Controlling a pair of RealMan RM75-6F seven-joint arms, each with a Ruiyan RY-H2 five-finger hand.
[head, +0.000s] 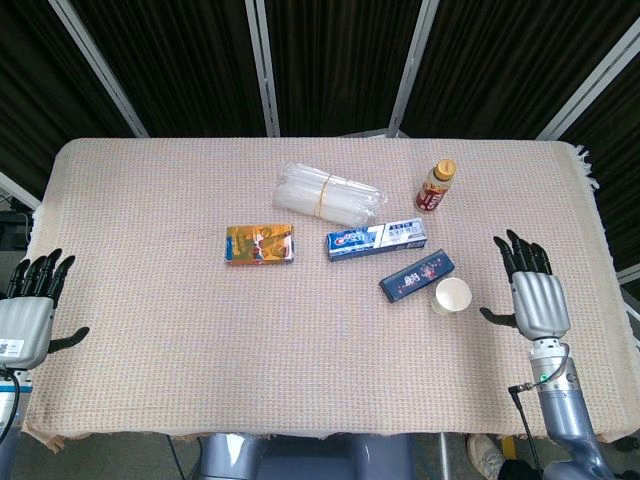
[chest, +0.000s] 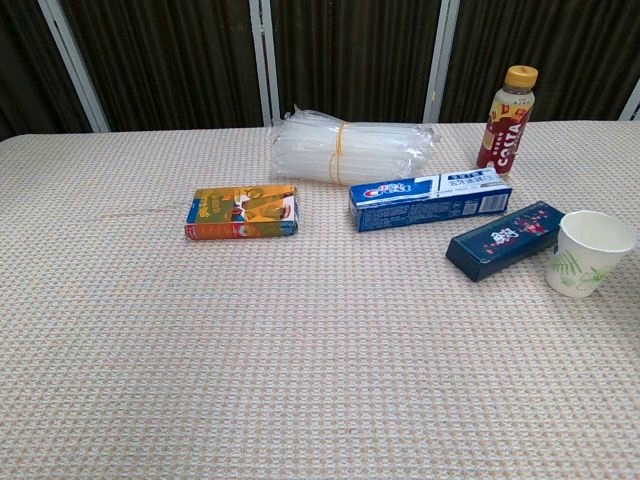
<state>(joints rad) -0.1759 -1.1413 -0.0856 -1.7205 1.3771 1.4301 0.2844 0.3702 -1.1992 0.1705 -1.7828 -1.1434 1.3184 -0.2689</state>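
My right hand (head: 532, 296) hovers open at the table's right side, fingers spread and pointing away, just right of a white paper cup (head: 451, 296) (chest: 590, 252). Beside the cup lies a dark blue box (head: 417, 274) (chest: 507, 237). My left hand (head: 30, 310) is open at the table's left edge, far from every object. Neither hand holds or touches anything. The chest view shows no hand.
A blue-and-white toothpaste box (head: 377, 240) (chest: 430, 198), an orange box (head: 260, 245) (chest: 242, 212), a clear plastic bundle with a rubber band (head: 326, 194) (chest: 350, 150) and a brown drink bottle (head: 436, 185) (chest: 509, 120) lie on the woven cloth-covered table (head: 200, 350).
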